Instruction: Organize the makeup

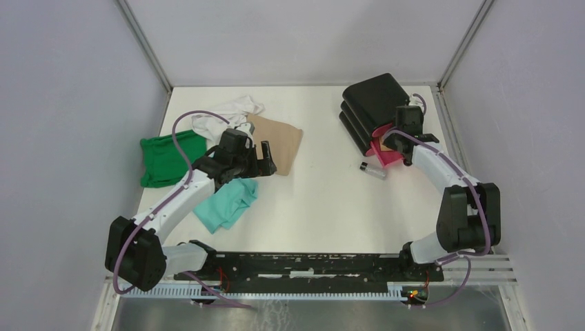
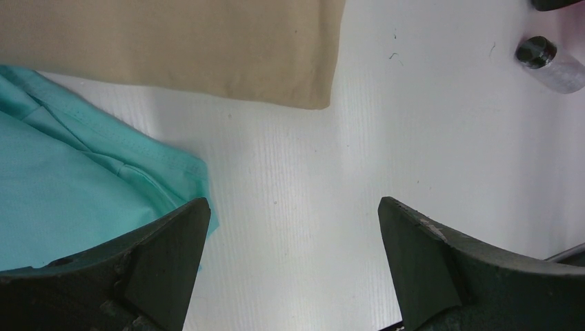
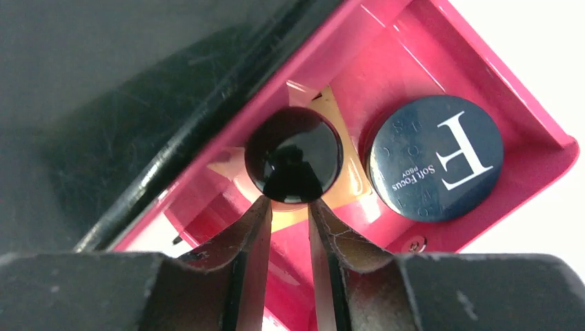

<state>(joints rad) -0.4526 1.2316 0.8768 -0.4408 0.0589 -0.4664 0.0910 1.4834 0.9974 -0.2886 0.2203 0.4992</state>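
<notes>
My right gripper (image 1: pixel 394 141) (image 3: pixel 290 200) reaches into the open pink drawer (image 1: pixel 388 154) (image 3: pixel 545 134) of the black box (image 1: pixel 376 103). Its jaws stand narrowly apart, with a small glossy black round item (image 3: pixel 294 155) just beyond their tips. Under that item lies a tan square pad (image 3: pixel 345 189). Beside it a small dark round jar (image 3: pixel 434 157) with a white "F" lies in the drawer. A clear black-capped vial (image 1: pixel 373 169) (image 2: pixel 552 61) lies on the table in front of the box. My left gripper (image 1: pixel 265 160) (image 2: pixel 293 207) is open and empty above bare table. The puff and the sponge are out of view.
A teal cloth (image 1: pixel 227 201) (image 2: pixel 76 200) lies by my left gripper, a tan cloth (image 1: pixel 279 141) (image 2: pixel 207 41) beyond it. A green cloth (image 1: pixel 169 158) and a white cloth (image 1: pixel 227 114) lie at the left back. Walls close in the table on three sides.
</notes>
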